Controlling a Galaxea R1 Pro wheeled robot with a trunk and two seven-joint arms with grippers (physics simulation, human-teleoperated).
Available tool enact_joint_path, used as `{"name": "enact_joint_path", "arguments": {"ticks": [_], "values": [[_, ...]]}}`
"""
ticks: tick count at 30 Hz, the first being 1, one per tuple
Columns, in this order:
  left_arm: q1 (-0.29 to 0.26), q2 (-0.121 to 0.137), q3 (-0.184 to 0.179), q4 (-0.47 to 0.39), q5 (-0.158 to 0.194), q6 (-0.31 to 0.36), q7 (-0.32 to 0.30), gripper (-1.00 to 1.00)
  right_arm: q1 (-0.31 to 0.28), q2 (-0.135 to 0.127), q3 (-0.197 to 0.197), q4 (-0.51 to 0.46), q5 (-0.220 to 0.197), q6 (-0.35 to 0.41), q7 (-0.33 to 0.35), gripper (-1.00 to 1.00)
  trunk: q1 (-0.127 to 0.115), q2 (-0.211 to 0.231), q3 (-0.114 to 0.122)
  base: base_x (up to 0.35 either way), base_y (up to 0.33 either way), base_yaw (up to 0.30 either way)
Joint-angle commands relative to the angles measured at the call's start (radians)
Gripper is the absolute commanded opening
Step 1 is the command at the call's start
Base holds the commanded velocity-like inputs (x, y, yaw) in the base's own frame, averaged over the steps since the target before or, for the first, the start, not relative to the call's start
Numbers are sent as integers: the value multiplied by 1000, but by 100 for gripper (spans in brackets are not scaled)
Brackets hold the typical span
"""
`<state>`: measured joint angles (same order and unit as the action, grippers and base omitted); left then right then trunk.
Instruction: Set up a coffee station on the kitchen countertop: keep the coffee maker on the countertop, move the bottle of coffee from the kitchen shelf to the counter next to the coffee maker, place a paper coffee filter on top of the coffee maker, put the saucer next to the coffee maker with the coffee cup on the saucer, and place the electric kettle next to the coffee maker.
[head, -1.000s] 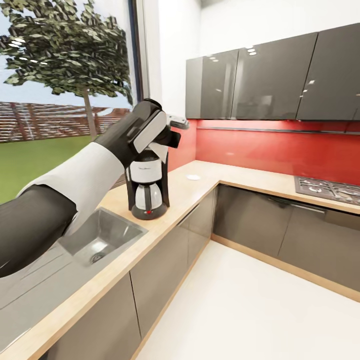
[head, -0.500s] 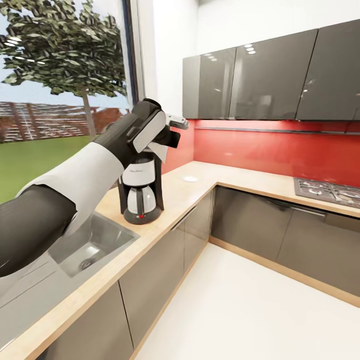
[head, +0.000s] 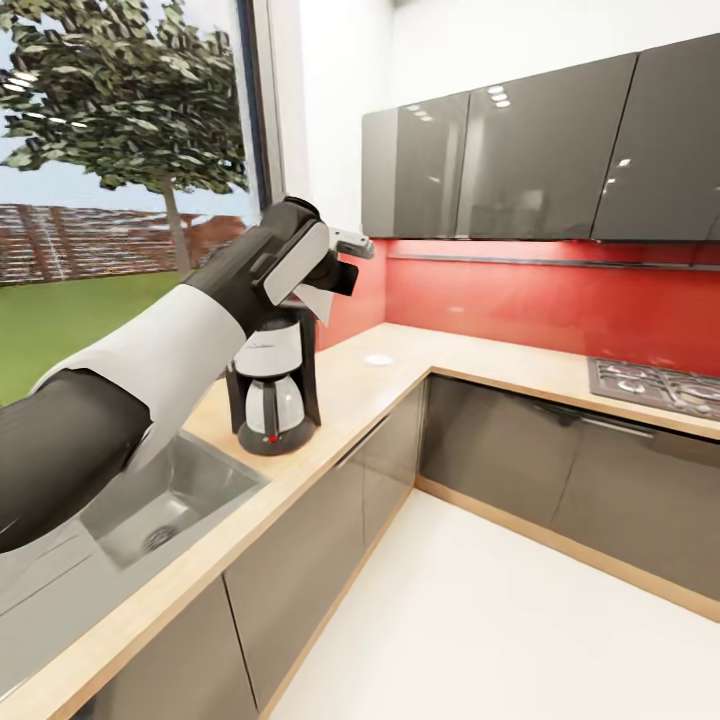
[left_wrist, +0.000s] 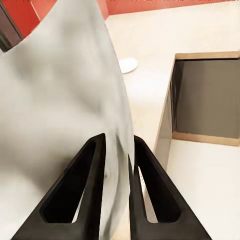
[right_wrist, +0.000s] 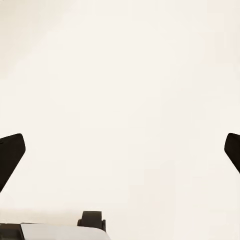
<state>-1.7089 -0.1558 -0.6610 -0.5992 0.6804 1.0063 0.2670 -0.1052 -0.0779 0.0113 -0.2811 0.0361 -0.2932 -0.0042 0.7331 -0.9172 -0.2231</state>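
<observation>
My left gripper (head: 342, 272) is raised above the counter, shut on a white paper coffee filter (head: 314, 300). In the left wrist view the filter (left_wrist: 65, 100) is pinched between the two black fingers (left_wrist: 95, 190). The black and white coffee maker (head: 270, 385) stands on the wooden countertop (head: 350, 400) just below and behind the filter. A small white saucer (head: 378, 359) lies farther along the counter, near the corner, and it is the saucer (left_wrist: 127, 65) seen past the filter. My right gripper (right_wrist: 122, 150) is open over pale floor, nothing between its fingers.
A steel sink (head: 160, 500) is set into the counter to the left of the coffee maker. A gas hob (head: 650, 385) sits at the right. Dark wall cabinets (head: 500, 150) hang above a red backsplash. Pale open floor (head: 480, 620) lies in front of the base cabinets.
The whole view has shifted: the camera moved, so the coffee maker and sink now lie farther left in the picture. My left arm keeps its pose, still holding the filter.
</observation>
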Motion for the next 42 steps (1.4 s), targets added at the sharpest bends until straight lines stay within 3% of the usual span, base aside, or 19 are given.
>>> {"name": "enact_joint_path", "arguments": {"ticks": [1, 11, 22, 29, 33, 40, 42], "values": [[-2, 0, -5, 0, 8, 2, 11, -100, -1, 0, 1, 1, 4, -3, 0, 100, 1, -1, -1, 249, -179, 0], [-2, 1, -5, 1, 8, 2, 11, -100, -1, 0, 1, 0, 4, -3, 0, 100, 1, -1, -1, 254, -185, 0], [-2, 8, -1, -12, 8, -9, 14, -100, -1, 0, 1, 0, 4, -3, 0, 100, 1, -1, -1, 22, -17, 0], [-2, 87, 5, -111, 7, -11, 16, -100, -1, 0, 1, 1, 4, -3, 0, 100, 1, -1, -1, 0, 0, 0], [-2, 152, 7, -176, 7, -10, 17, -100, -1, 0, 1, 2, 4, -3, 0, 100, 1, -1, -1, 0, 0, 0], [-2, 191, 7, -198, 3, -8, 17, -100, -1, 0, 1, 2, 4, -3, 0, 100, 1, -1, -1, 0, 0, 0], [-2, 208, 8, -199, -19, -6, 17, -100, -1, 0, 1, 2, 4, -3, 0, 100, 1, -1, -1, 0, 0, 0]]}}
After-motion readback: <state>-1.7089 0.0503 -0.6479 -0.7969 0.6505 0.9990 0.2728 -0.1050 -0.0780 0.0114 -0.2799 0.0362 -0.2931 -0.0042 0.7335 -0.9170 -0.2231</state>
